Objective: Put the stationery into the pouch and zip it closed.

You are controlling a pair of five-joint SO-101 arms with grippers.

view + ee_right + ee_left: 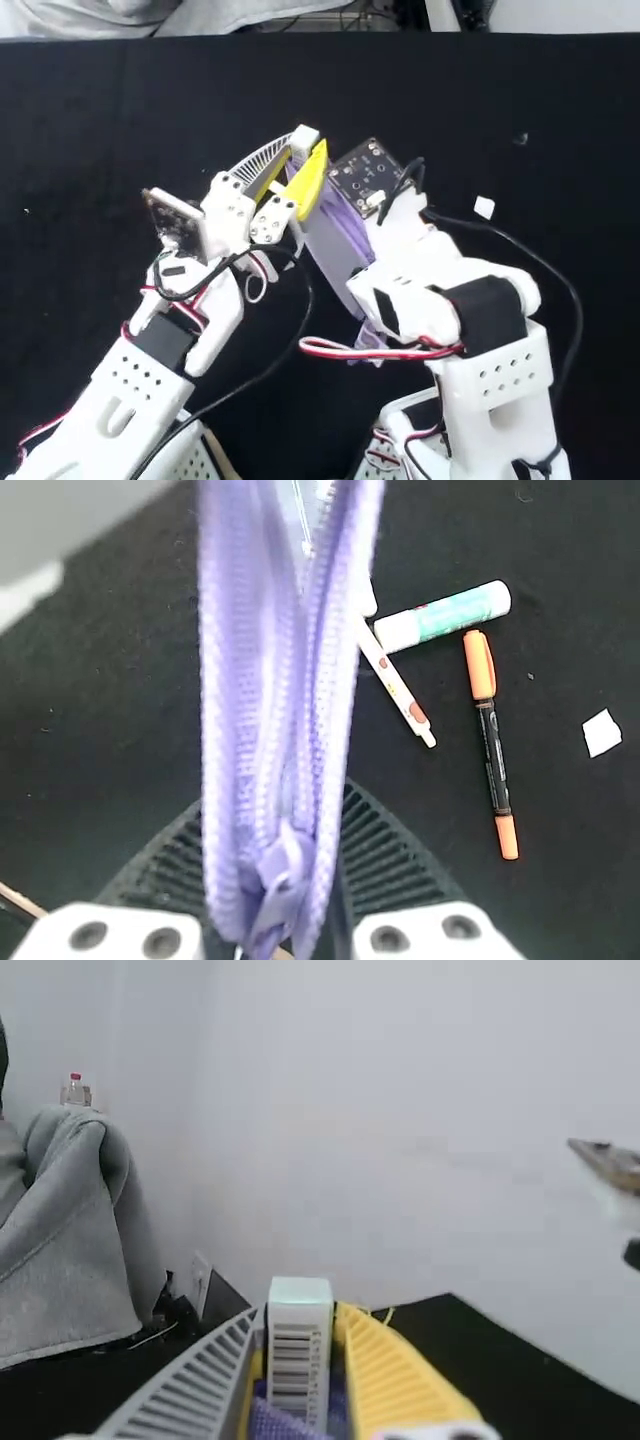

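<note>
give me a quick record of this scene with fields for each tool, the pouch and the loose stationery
right tool: shut on purple pouch, held up off the table
left tool: shut on white barcoded item, next to the pouch
zip: looks open
loose on table: glue stick, orange pen, white pen
other: paper scrap

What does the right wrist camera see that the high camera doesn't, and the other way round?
Right wrist view: a glue stick, an orange pen and a white pen on the table. High view: the left claw pinching a white block. Both: the purple pouch, held by the right claw, and a white scrap.
</note>
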